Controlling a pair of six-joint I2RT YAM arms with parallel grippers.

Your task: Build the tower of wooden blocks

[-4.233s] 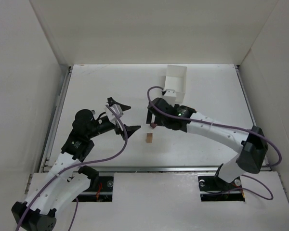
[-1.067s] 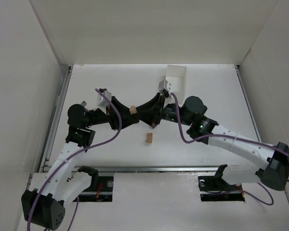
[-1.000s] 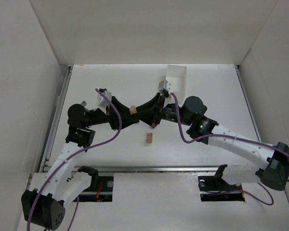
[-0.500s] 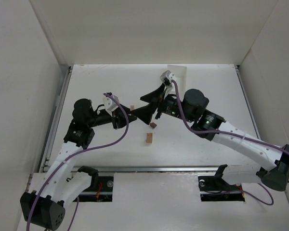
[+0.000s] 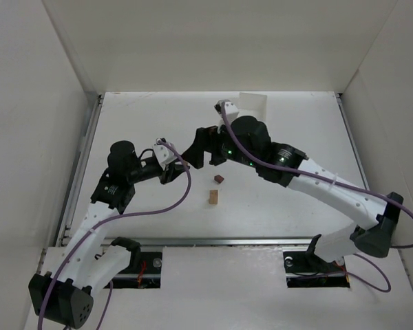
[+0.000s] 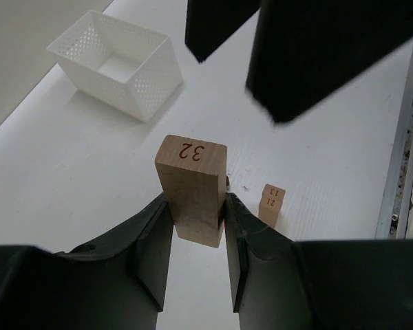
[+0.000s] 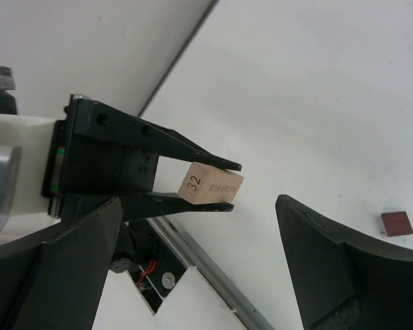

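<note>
A light tan wood block marked 32 (image 6: 192, 189) is clamped between the fingers of my left gripper (image 6: 197, 201), held above the table; the right wrist view shows the same block (image 7: 210, 185) in those fingers. My right gripper (image 7: 206, 275) stands wide open just in front of it with nothing between its fingers. From above, the right gripper (image 5: 203, 157) hangs close to the left gripper (image 5: 179, 167) at mid-table. A second tan block (image 5: 213, 197) stands on the table. A small dark reddish-brown block (image 5: 219, 179) lies flat just behind it.
A white perforated square box (image 6: 117, 63) sits at the back of the table, mostly hidden by the right arm in the top view. A metal rail (image 5: 213, 241) runs along the near edge. White walls enclose the table on three sides.
A second ago both grippers were at the tan block. The right gripper has since opened, let go and backed off, and the left gripper has drawn back slightly with the block.
</note>
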